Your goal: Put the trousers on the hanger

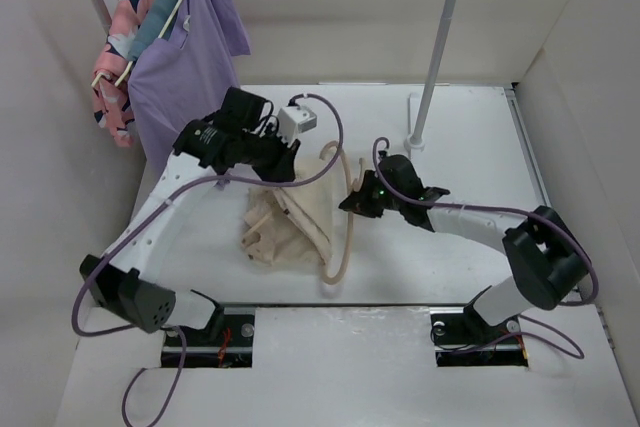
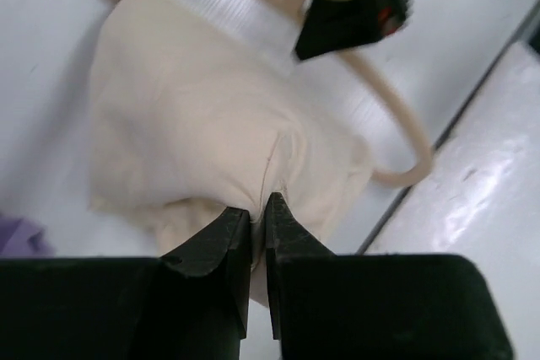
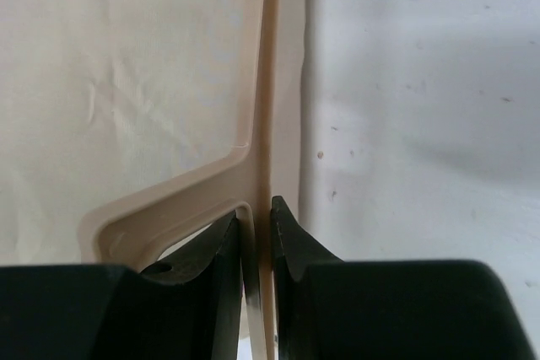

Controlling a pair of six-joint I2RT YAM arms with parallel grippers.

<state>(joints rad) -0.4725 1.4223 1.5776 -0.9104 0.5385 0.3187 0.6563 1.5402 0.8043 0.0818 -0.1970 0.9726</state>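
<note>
Hanging down toward the white table [image 1: 480,147], the beige trousers [image 1: 290,222] are found near the middle, just in front of the left arm's wrist. A fold at the top of the trousers is pinched by the left gripper [image 1: 287,169]. In the left wrist view, its two black fingers [image 2: 224,238] are pressed close together with the cloth [image 2: 211,124] caught between them. The pale pink-beige hanger [image 1: 349,237] is held up just to the right of the trousers, touching their edge, and its long curved arm is stretched toward the near side of the table. A thin bar of the hanger [image 3: 261,82] is squeezed tight by the right gripper [image 1: 352,202], with both fingers closed on it. In the right wrist view, the beige cloth [image 3: 126,65] is seen right behind that bar. At the back left, a purple shirt [image 1: 185,57] and a pink patterned garment [image 1: 115,57] are hung on a rail, well apart from the trousers.
</note>
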